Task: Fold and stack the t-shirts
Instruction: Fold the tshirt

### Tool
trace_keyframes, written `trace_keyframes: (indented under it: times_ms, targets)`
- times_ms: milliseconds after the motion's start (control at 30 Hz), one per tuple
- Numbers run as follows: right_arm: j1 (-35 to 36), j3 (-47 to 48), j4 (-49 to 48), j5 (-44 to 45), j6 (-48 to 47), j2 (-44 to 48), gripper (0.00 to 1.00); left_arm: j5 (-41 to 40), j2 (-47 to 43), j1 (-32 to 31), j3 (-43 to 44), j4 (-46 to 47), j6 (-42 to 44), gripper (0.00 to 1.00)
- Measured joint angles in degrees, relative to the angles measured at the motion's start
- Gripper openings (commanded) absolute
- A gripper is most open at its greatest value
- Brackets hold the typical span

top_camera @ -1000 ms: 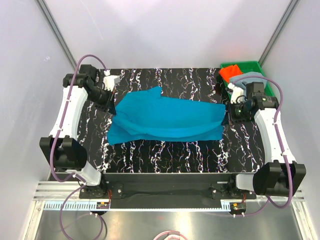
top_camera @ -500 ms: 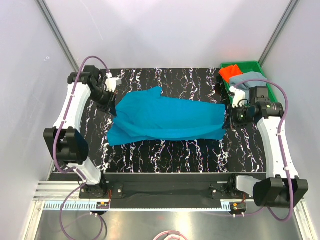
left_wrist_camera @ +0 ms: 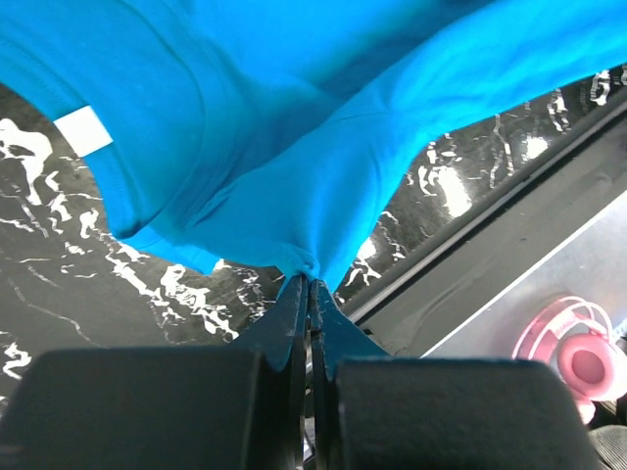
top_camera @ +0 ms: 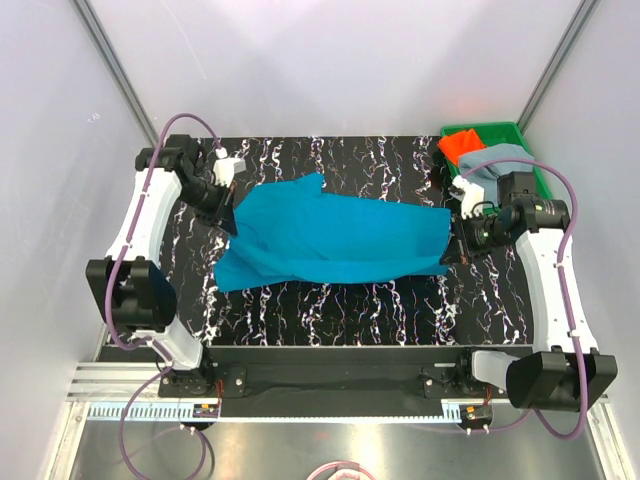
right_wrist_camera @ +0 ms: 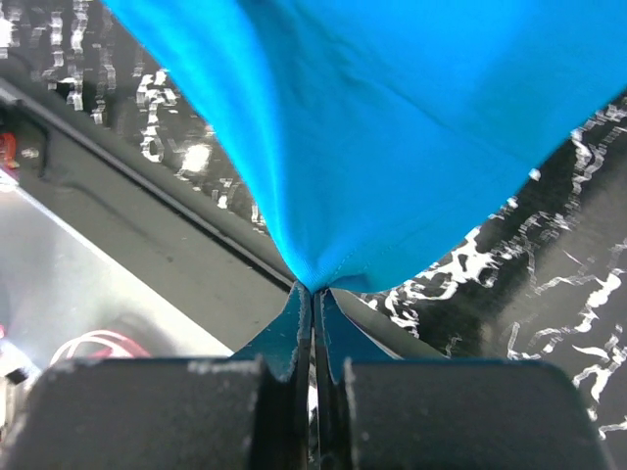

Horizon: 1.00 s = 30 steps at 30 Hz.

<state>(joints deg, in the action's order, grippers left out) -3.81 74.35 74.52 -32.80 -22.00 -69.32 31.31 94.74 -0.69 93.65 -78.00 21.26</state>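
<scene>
Marbled black table [top_camera: 330,300] bears teal t-shirt [top_camera: 330,235], blank white tag [left_wrist_camera: 83,130].

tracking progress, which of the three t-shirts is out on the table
The teal-blue t-shirt, spread across the table with the left gripper and right gripper each pinching an end; the orange-red t-shirt and grey-blue t-shirt lie in the green tray.

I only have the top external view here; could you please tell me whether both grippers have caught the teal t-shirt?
Observer: The left wrist view shows the left gripper shut on a bunched fold of the teal t-shirt.
Operator: And the right one?
Observer: The right gripper is shut on a pinched point of cloth that fans out from its tips.
Operator: Which end does the left hold?
Observer: A white label shows on the cloth in that view, so probably the collar end.
</scene>
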Motion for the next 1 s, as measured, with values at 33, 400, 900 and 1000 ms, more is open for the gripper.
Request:
trace_keyframes:
  times_ms: [33,400,900,1000]
  targets:
    - [0.0,0.13,0.2,-0.74,-0.15,-0.09,0.0,0.35,-0.07,0.0,0.0,0.02,-0.04,0.0]
    - [0.42,7.52,1.81,-8.55,-1.14,-7.37,0.0,-2.1,16.59,1.7,30.32,0.09,-3.93,0.0]
    - [12.98,29.62,2.23,-22.58,-3.76,-14.25,0.0,-4.46,26.8,-3.72,48.59,21.4,-10.78,0.0]
    - [16.61,30.64,2.21,-24.06,-4.96,-15.78,0.0,-1.92,22.56,-8.66,43.69,28.35,-11.3,0.0]
